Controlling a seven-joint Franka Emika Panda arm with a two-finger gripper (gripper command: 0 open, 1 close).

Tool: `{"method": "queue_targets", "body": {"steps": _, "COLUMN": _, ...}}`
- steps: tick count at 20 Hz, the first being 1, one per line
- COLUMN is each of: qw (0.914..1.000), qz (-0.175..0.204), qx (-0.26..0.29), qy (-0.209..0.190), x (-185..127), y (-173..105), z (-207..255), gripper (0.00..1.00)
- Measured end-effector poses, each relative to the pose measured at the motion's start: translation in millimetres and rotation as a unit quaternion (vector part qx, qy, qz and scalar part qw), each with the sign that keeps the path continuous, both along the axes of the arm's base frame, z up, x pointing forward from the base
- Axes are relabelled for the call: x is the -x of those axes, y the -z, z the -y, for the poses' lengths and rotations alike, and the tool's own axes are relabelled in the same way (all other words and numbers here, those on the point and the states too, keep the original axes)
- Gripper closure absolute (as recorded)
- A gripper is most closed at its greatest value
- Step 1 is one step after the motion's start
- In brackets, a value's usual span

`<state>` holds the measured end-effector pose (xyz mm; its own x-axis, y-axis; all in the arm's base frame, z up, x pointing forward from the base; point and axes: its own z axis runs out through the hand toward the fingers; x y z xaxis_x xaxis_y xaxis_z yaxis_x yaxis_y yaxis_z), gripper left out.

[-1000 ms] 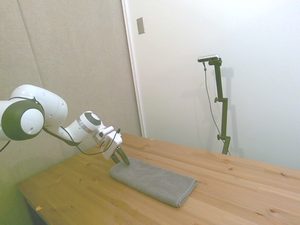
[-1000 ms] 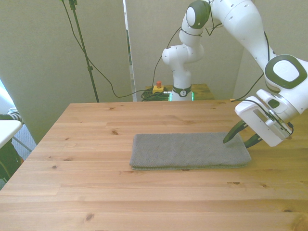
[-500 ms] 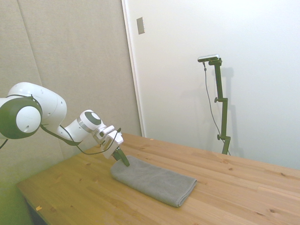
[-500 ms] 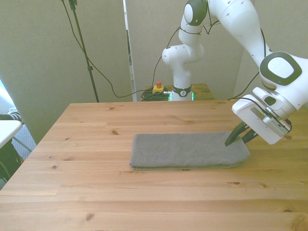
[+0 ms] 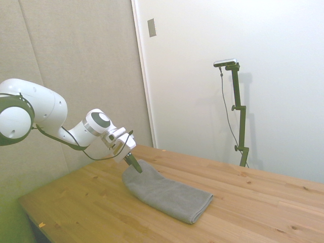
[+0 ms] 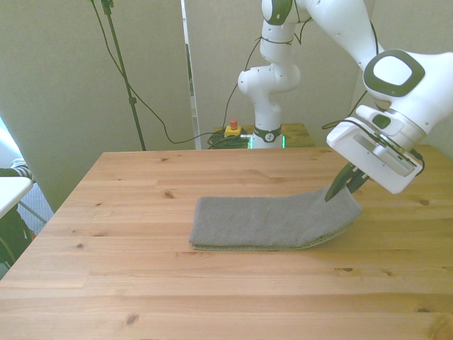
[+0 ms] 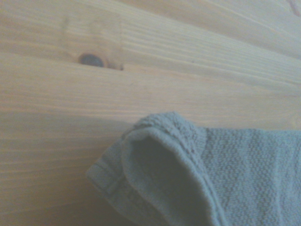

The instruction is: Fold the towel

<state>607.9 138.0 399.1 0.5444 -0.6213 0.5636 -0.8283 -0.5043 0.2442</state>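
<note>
- Grey terry towel (image 6: 272,221) lies as a long, layered rectangle near the middle of the wooden table (image 6: 141,283), long axis running across the front view.
- Claw (image 6: 345,185) sits at the towel's end on the front view's right, fingers closed to a narrow pinch on the cloth there; that end is raised off the table while the rest lies flat.
- Side view agrees — claw (image 5: 133,163) at the towel's (image 5: 167,195) raised far end, near end flat on the wood.
- Wrist view: lifted corner of the towel (image 7: 188,179) curls over, showing stacked layers and a hem. Whether every layer is in the pinch I cannot tell.
- Step in hand, as I judge it: carry the pinched end up and over toward the opposite short end.
  - Lift high enough that the held end clears the flat part before travelling across, or the cloth will drag and bunch.
  - Keep the travel along the towel's long axis so the short edges land square.
  - Thick cloth may slip or shed a lower layer — move slowly, release only once the end rests on the towel.
- Room: bare wood on all sides of the towel, with table edges well apart from it; nothing stands in the fold path. The wide strip between towel and table's camera-side edge in the front view gives slack if the towel slides.
</note>
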Motion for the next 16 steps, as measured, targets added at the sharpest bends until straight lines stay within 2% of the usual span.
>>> {"method": "queue_targets", "body": {"steps": 4, "qw": 0.9993, "qz": 0.017, "qx": -0.034, "qy": 0.008, "x": 9.9, "y": -29.0, "z": 32.5, "gripper": 1.00}}
{"method": "queue_targets", "body": {"steps": 11, "qw": 0.9955, "qz": 0.042, "qx": -0.079, "qy": 0.032, "x": 14.9, "y": -60.3, "z": 107.3, "gripper": 1.00}}
{"method": "queue_targets", "body": {"steps": 16, "qw": 0.9928, "qz": 0.051, "qx": -0.089, "qy": 0.061, "x": 23.8, "y": -63.1, "z": 160.4, "gripper": 1.00}}
